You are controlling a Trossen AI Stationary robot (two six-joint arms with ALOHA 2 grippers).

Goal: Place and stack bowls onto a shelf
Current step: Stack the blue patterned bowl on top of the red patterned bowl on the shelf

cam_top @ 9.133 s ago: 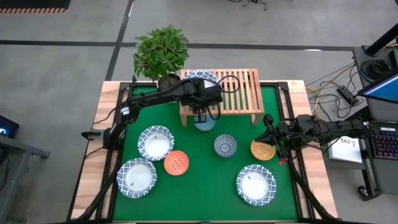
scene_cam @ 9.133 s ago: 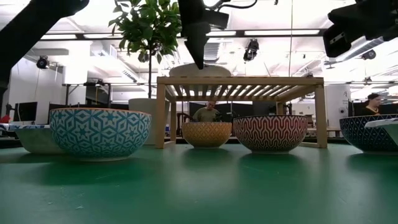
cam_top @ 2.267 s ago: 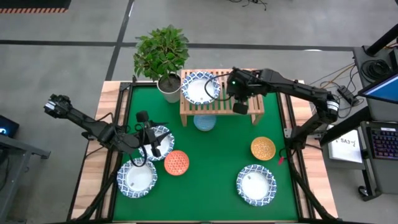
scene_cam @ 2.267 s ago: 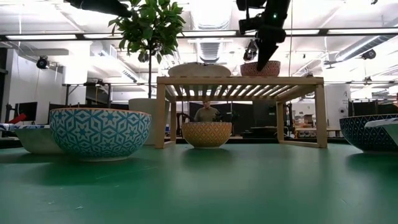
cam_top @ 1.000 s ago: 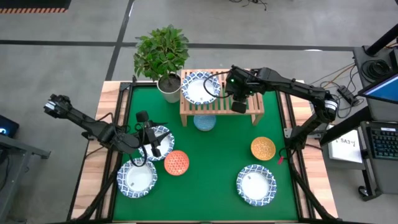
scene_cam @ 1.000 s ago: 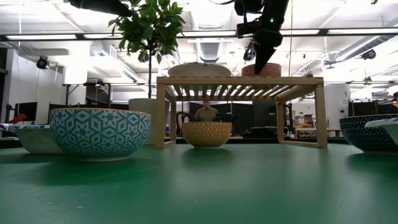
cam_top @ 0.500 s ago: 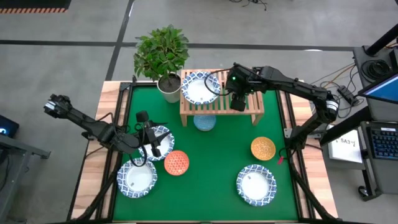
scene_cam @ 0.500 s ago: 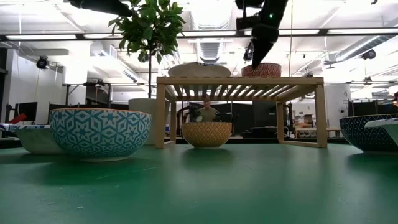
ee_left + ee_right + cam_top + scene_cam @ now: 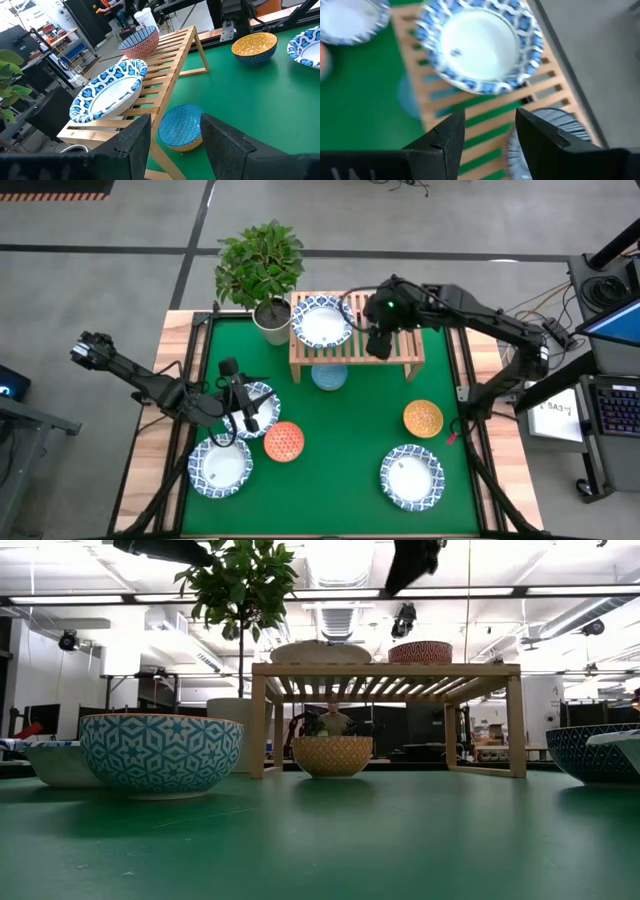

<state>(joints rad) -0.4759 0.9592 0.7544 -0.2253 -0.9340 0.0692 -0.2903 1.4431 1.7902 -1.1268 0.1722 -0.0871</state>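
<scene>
Right gripper (image 9: 485, 145), fingers spread and empty, hovers above the shelf (image 9: 400, 350), where the dark-blue patterned bowl (image 9: 140, 42) rests beside a wide white bowl (image 9: 322, 324); these rigid, probably glazed, breakable bowls are best pinched at the rim.

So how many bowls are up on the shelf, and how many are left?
Two are up: a wide white bowl and a small patterned bowl sit side by side on the shelf. Nothing is in hand: the right gripper hangs open above the shelf, and the left gripper is open too. Six bowls wait on the table, and nothing is stacked yet.
</scene>
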